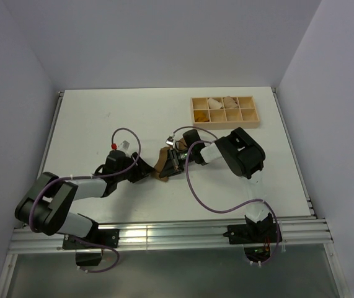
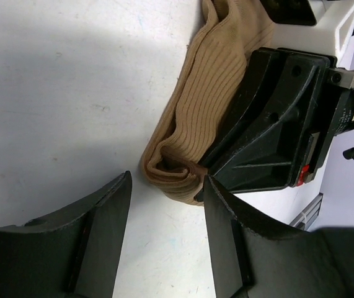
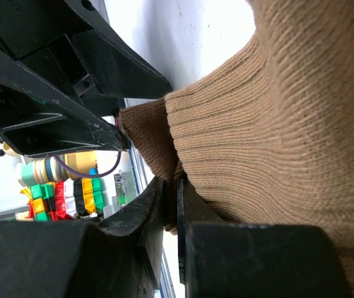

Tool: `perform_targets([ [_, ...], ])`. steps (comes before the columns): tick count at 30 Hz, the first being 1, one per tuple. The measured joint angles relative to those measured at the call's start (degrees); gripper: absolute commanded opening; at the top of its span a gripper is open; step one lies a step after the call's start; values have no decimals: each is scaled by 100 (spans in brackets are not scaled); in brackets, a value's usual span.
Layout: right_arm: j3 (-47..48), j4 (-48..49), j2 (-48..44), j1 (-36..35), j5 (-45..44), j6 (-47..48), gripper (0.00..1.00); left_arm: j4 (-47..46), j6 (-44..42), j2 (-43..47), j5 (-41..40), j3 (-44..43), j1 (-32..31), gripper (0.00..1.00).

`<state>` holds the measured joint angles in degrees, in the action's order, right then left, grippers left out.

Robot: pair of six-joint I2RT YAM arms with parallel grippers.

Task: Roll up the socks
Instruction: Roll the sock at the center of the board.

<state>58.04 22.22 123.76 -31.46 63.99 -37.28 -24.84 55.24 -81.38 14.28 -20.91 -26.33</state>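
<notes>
Left hand [image 2: 167, 186] fills the bottom of its own wrist view, its 2 fingers [image 2: 102, 230] standing apart with nothing between them, tips low over the desk [image 2: 59, 93]. Just ahead of those tips lies the doubled-over end of the tan sock [image 2: 201, 93], a loose first turn of ribbed fabric. The right hand [image 3: 175, 186] comes in from the opposite side and is clamped on that same sock: its fingers are nearly together with a pinch of knit and the darker brown cuff [image 3: 146, 136] caught there. From above, both hands meet over the sock near the middle of the desk, well apart from the wooden tray [image 1: 225, 110] at the far right. A 2nd sock I cannot make out.

I judge the roll as barely begun, with 1 fold made and the length trailing flat. Next, the left hand likely needs to take the folded end squarely while the right keeps the fabric taut, or the turn may slacken.
</notes>
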Motion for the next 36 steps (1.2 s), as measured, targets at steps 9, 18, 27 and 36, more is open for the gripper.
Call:
perform_targets([
  [9, 2, 7, 13, 9, 17, -39, 0, -498, 37, -420, 94, -35, -26, 41],
  [18, 7, -63, 9, 13, 0, -33, 4, -584, 118, -636, 87, -85, -39, 3],
  [27, -37, -1513, -1038, 2, -1231, 1032, 51, 170, -9, -688, 50, -551, -131, 0],
  [36, -313, -2570, -3230, -800, -4365, 2761, 57, 1550, -402, -688, -151, -1274, -168, 0],
])
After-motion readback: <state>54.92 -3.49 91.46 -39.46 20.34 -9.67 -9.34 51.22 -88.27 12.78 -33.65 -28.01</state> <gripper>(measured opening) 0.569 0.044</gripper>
